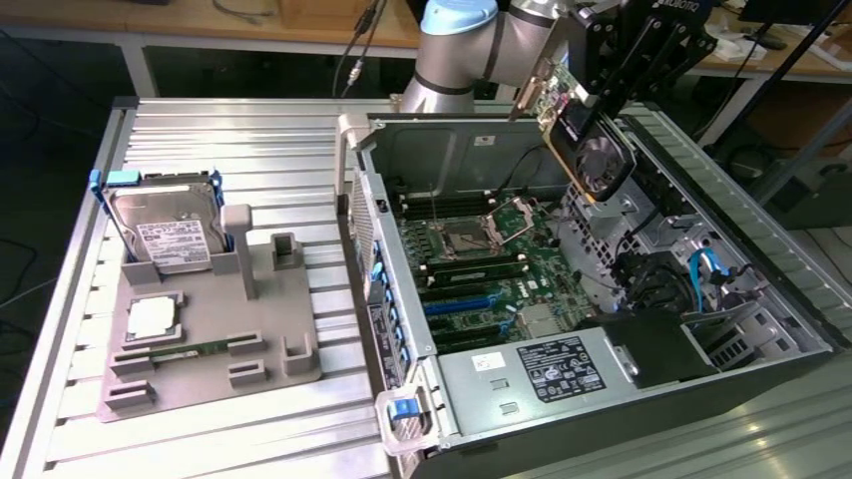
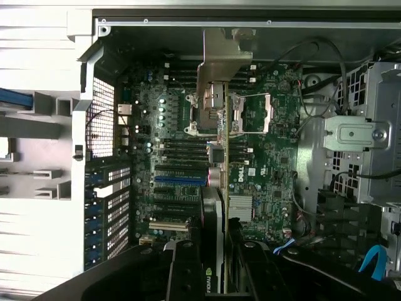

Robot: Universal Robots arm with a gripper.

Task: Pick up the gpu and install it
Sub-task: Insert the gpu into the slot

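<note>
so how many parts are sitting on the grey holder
3: a hard drive upright at the far end, a silver square chip flat in the middle, a green memory stick lying beside it. None seems hidden.

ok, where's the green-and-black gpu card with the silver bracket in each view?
Exterior view: the thin green-and-black gpu card hangs tilted in the tool, above the far end of the open grey computer case, toward the exterior view's right.
Wrist view: the gpu card is edge-on between the tool's black fingers, over the green motherboard.
Shared landmark: the blue expansion slot.
</note>
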